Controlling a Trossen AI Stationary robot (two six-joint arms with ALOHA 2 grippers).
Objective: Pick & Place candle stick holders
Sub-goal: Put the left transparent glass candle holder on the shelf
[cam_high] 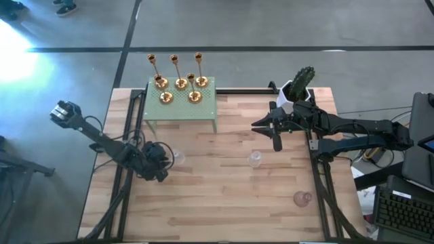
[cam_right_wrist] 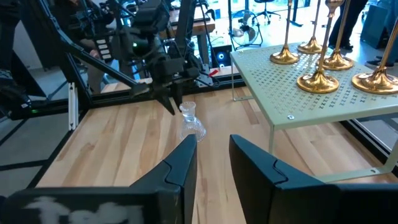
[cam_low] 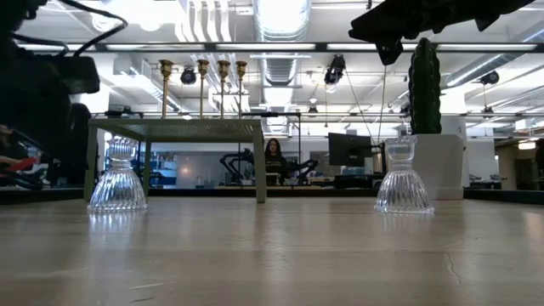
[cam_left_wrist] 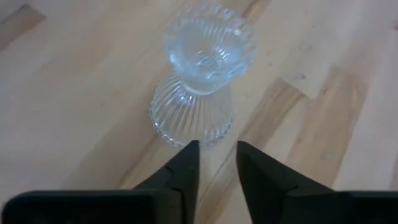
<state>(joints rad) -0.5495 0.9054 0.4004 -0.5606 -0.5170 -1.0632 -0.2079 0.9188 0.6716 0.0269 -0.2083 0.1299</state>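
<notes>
A clear glass holder (cam_left_wrist: 200, 74) stands upright, cup up, just beyond the left gripper (cam_left_wrist: 217, 163), whose parted fingers grasp nothing. The right gripper (cam_right_wrist: 212, 158) hovers empty, fingers parted.

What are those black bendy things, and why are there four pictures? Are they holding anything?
Those are two robot arms, each ending in a two-finger gripper. One picture looks down from above the wooden table, one looks level across its top, and the other two come from small cameras on the arms' wrists.

On the table is a small green stand with five gold candlesticks on it, a cactus in a white pot, two clear glass holders and a pinkish one.

Nothing is held. The left gripper sits just in front of a clear glass holder, fingers a little apart, not around it. The right gripper hovers by the cactus, fingers apart and empty.
</notes>
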